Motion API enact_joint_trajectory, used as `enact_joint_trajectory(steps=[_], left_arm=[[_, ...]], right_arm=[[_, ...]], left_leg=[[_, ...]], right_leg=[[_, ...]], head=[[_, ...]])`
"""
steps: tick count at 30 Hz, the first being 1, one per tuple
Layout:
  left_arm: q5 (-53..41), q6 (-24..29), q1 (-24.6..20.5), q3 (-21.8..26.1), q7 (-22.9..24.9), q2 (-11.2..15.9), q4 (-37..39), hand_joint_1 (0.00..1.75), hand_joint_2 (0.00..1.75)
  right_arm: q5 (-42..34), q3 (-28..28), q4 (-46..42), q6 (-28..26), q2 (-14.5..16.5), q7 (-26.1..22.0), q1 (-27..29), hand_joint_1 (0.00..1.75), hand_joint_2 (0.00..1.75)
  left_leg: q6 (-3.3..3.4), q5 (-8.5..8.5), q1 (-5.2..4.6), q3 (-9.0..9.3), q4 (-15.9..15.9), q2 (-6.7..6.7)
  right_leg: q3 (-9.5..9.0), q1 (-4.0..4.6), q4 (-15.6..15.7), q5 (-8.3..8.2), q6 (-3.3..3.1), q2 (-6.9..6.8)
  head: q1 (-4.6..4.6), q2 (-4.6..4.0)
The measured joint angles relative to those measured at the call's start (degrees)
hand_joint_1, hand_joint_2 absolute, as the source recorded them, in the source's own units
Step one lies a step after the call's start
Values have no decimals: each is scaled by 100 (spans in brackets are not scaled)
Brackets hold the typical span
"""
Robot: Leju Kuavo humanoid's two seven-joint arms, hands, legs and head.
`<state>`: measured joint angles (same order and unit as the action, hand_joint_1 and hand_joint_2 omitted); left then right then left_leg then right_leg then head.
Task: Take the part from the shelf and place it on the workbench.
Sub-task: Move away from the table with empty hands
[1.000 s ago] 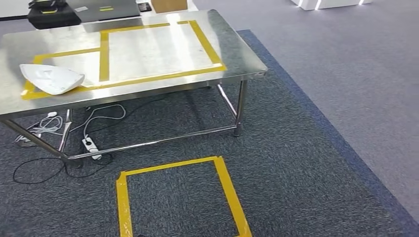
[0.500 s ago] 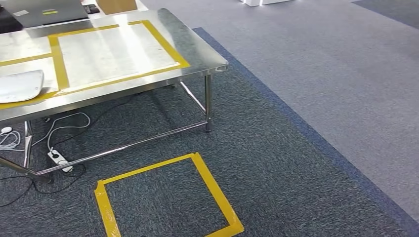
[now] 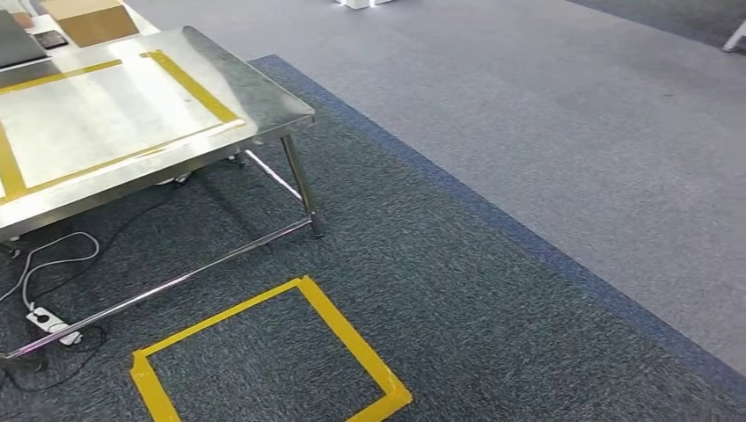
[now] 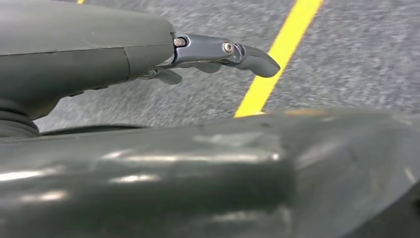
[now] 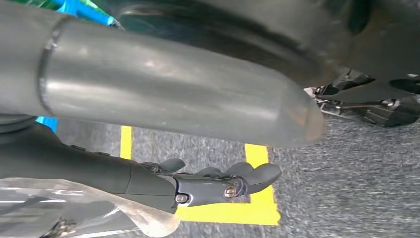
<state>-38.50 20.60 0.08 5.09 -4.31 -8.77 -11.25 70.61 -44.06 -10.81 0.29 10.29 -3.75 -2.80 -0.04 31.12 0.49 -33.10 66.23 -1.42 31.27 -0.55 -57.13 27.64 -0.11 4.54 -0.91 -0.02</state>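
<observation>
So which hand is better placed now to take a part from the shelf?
Neither, as far as I can judge. The left hand and the right hand both hang open over the carpet, holding nothing. Where the shelf stands I cannot tell. The table lies on the left.

A yellow tape square [image 3: 264,352] marks the carpet beside a power strip [image 3: 48,322].

We see the left robot hand [image 4: 198,54]: a smooth dark grey cover, steel-grey fingers [image 4: 247,57] with small silver screws. Our right robot hand [image 5: 208,183] matches, with rounded dark fingertips [image 5: 262,174].
</observation>
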Motion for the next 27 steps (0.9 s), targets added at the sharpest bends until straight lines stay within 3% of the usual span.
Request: enact_joint_trajectory(steps=[1,3,4,5,7,9,10,12,13,15,17,18,21,23,25,27], left_arm=[[-8,-13,-1,-3,-1,5,3,0,0],[-39,-45,-9,-13,-2,15,8,0,0],[-58,-55,-19,-20,-4,20,10,0,0],[-77,-60,-29,-28,-7,20,10,0,0],[-110,-58,-48,-50,-13,18,10,0,0],[-136,-56,-49,-88,-5,7,10,0,0],[-143,-56,-42,-105,5,3,10,0,0],[-142,-58,-33,-120,36,2,10,0,0],[-140,-58,-36,-121,49,2,10,0,0],[-138,-63,-48,-123,66,-4,10,0,0],[-144,-82,-58,-125,84,-5,10,0,0],[-156,-97,-64,-126,95,-4,10,0,0],[-210,-137,-86,-139,127,-5,10,0,0],[-243,-143,-90,-155,133,-8,10,0,0],[-258,-144,-82,-164,136,-7,13,0,0],[-249,-150,-64,-166,146,-4,14,0,0]], right_arm=[[-10,0,1,2,5,-3,-7,0,0],[-56,-1,1,4,16,-27,-26,0,0],[-84,-2,0,4,18,-50,-29,0,0],[-110,-3,0,3,18,-72,-23,0,0],[-149,-4,1,9,16,-84,-4,0,0],[-171,-7,1,34,16,-43,-12,0,0],[-173,-7,2,54,16,-10,-21,0,0],[-174,-7,2,90,16,45,-17,0,0],[-175,-8,2,99,16,68,-2,0,0],[-178,-9,1,106,14,95,16,0,0],[-180,-9,0,116,12,102,-4,0,0],[-181,-9,-1,125,12,102,-14,0,0],[-187,-10,-1,155,9,94,-10,0,0],[-192,-11,-1,167,5,84,-14,0,0],[-196,-11,-1,177,3,75,-32,0,0],[-198,-12,-1,187,2,74,-33,0,0]], left_leg=[[41,-176,4,149,-371,-180],[91,-289,2,298,-796,-443],[102,-272,-4,305,-837,-438],[111,-276,-2,314,-886,-368],[148,-322,14,336,-968,-200],[183,-352,17,350,-1026,0],[193,-351,9,344,-1027,107],[199,-344,-1,337,-1021,325],[195,-340,-1,334,-1016,419],[163,-319,5,337,-990,572],[96,-279,-13,344,-949,693],[60,-269,-24,356,-934,738],[-40,-250,-10,392,-919,802],[-97,-28,18,306,-662,569],[-113,385,25,17,44,274],[-101,614,21,-266,696,197]], right_leg=[[14,1,-13,-6,14,82],[85,-23,-33,-36,71,228],[127,-34,-30,-61,116,301],[174,-47,-20,-84,159,362],[290,-36,-122,-27,214,182],[562,-17,-630,265,245,-205],[751,-18,-1017,456,269,-325],[986,-34,-1569,650,320,-418],[946,-48,-1555,595,339,-443],[517,-74,-885,273,360,-569],[93,-64,-192,83,316,-762],[0,-52,-36,66,278,-812],[32,-33,-7,51,150,-684],[33,-47,10,10,66,-576],[46,-48,12,-27,10,-450],[68,-33,9,-44,-10,-289]], head=[[5,0],[-4,0],[-11,0],[-22,0],[-5,0],[39,0],[58,0],[61,0],[63,0],[66,0],[57,0],[46,0],[27,0],[9,0],[-15,0],[-19,0]])
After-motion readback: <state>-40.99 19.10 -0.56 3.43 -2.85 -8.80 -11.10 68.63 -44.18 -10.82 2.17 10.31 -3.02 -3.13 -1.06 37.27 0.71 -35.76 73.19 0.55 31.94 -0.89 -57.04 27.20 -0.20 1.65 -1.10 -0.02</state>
